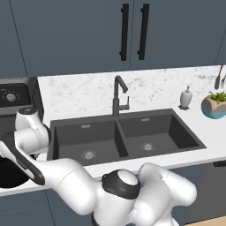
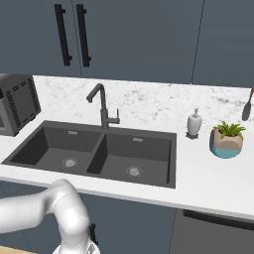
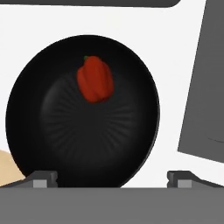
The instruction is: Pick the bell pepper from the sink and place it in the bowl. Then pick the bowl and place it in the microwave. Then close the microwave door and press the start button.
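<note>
The red bell pepper (image 3: 95, 79) lies inside the black bowl (image 3: 87, 144), toward its far side in the hand view. My gripper (image 3: 114, 179) hovers straight above the bowl, open, with nothing between its fingertips (image 3: 43, 178). A slice of the bowl (image 1: 8, 174) shows on the white counter left of the sink, under my bent arm. Both basins of the dark grey sink (image 1: 126, 134) (image 2: 99, 149) hold nothing but their drains. The microwave shows at the left edge of both base views.
The small boxy microwave with a dial (image 1: 13, 95) (image 2: 17, 101) stands behind the bowl. A faucet (image 1: 118, 95) rises behind the sink. On the right counter stand a soap dispenser (image 1: 186, 98) and a potted plant (image 1: 215, 105). A dark grey panel (image 3: 205, 87) borders the bowl.
</note>
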Controlling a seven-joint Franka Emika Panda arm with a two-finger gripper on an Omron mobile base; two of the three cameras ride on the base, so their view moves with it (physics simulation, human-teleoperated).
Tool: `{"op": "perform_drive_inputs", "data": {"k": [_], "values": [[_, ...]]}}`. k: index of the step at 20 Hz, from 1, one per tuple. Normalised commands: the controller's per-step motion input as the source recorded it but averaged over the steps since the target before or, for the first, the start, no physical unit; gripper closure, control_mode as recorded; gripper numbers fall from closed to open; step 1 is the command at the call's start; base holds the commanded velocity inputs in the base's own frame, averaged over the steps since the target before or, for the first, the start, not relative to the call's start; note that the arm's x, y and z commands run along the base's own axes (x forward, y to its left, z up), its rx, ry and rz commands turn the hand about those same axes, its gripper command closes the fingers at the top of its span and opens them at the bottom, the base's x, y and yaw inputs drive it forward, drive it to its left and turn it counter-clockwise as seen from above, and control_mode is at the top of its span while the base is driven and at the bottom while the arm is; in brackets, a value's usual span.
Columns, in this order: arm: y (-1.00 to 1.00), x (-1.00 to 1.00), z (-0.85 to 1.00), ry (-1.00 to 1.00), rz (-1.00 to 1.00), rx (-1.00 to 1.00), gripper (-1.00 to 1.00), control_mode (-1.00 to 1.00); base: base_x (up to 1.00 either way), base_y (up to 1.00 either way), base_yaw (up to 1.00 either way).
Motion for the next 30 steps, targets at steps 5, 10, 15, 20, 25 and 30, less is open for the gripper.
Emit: {"op": "perform_drive_inputs", "data": {"k": [5, 10, 15, 20, 25, 30], "values": [[-0.01, 0.01, -0.01, 0.03, 0.00, 0.00, -1.00, -1.00, 0.00, 0.00, 0.00], [-0.12, 0.00, 0.00, 0.01, 0.00, 0.00, -1.00, -1.00, 0.00, 0.00, 0.00], [-0.24, 0.00, 0.00, 0.00, 0.00, 0.00, -1.00, -1.00, 0.00, 0.00, 0.00], [-0.22, 0.00, -0.01, 0.00, 0.00, 0.00, -1.00, -1.00, 0.00, 0.00, 0.00], [-0.07, 0.00, -0.08, 0.00, 0.00, 0.00, -1.00, -1.00, 0.00, 0.00, 0.00], [-0.06, 0.02, -0.20, 0.00, 0.00, 0.00, -1.00, -1.00, 0.00, 0.00, 0.00]]}}
